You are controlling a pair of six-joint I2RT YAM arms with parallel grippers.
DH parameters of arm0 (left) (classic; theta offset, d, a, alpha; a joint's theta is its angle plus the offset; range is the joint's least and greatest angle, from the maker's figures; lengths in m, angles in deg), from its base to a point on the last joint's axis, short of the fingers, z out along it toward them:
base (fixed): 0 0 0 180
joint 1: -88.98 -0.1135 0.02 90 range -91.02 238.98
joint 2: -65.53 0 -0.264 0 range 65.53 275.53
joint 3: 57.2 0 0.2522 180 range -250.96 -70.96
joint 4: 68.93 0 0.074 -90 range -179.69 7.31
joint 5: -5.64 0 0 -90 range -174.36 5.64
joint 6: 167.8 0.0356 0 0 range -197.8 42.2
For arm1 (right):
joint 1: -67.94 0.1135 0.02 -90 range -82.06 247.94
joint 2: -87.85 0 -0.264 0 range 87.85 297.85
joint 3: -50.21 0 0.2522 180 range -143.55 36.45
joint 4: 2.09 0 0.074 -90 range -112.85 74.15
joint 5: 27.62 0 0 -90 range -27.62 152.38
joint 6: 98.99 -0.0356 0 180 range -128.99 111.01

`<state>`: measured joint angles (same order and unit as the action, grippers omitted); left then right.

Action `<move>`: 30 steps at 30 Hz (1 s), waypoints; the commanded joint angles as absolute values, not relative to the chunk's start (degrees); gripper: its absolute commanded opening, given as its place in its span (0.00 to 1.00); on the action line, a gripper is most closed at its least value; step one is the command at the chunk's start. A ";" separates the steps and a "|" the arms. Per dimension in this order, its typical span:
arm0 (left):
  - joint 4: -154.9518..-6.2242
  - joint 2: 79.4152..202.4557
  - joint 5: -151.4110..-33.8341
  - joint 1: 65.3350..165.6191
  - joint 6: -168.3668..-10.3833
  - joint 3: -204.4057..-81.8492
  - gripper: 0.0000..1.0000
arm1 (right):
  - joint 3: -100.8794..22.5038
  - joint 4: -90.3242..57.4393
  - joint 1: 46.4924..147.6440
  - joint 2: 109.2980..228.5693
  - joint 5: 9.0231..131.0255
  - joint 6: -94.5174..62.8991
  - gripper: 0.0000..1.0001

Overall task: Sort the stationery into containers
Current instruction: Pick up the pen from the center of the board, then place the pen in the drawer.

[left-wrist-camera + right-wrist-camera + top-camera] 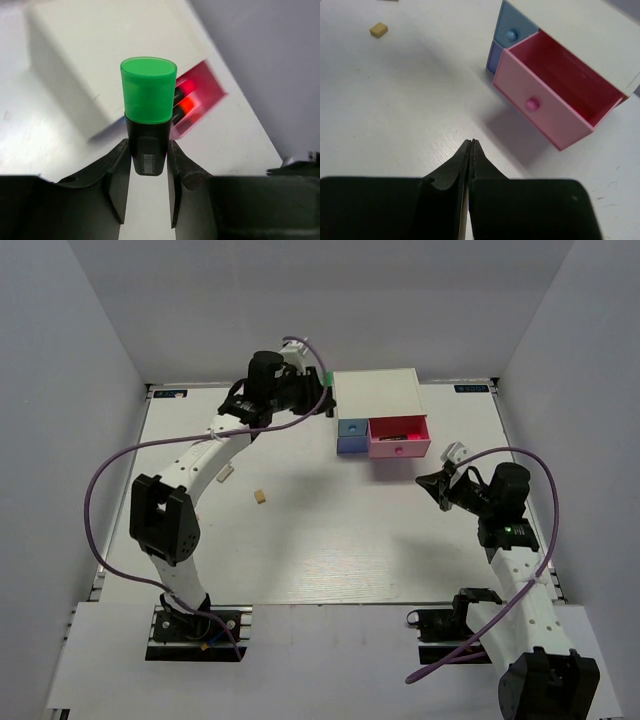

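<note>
between my left fingers (pixel 118 175) stands the green-capped marker (pixel 148 90), pinched by its black, flat-sided barrel. my left gripper (pixel 147 167) is clamped on it from both sides. the cap is smooth, glossy plastic with a rounded oval top, and a small barcode label (pixel 148 163) shows on the barrel. beyond it lies the white box (pixel 100 45), matt and square-edged. at the box's right the pink drawer (pixel 202 87) stands open, blurred, with a pink glow and an orange glow inside that i cannot make out sharply.

from above, my left gripper (pixel 318 392) holds the marker just beside the box's far left corner, apart from the open drawer.

my right gripper (pixel 470 150) is pressed together pad to pad, two dark tapered blades meeting in a thin seam. it hangs over bare table (pixel 395 100), near the pink drawer's flat front and its round knob (pixel 532 104). the small blue drawer (pixel 512 30) and the blue-purple front (pixel 496 57) beneath it sit flush in the box. the tan block (pixel 379 30), tiny and soft-cornered, lies on the table well left of the box.

the tabletop is pale with faint plank lines. wide room lies between block, box and my right arm, and grey walls (pixel 60 390) close the left, far and right sides.
</note>
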<state>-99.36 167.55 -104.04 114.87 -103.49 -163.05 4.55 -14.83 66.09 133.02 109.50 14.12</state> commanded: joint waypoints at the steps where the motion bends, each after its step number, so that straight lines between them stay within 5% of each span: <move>1: -89.81 170.28 -117.55 117.27 -88.54 -167.98 0.00 | 5.59 -17.78 66.01 132.85 110.28 16.40 0.00; 17: -86.64 186.81 -112.58 128.26 -70.85 -183.99 0.06 | 7.53 -16.64 66.01 132.42 106.94 13.60 0.11; 21: -87.44 187.43 -108.71 130.46 -67.87 -183.46 0.15 | 7.79 -16.64 65.92 132.15 105.72 13.68 0.19; 30: -86.21 187.44 -101.06 131.60 -67.34 -182.93 0.59 | 7.36 -14.18 66.01 134.25 105.27 12.89 0.30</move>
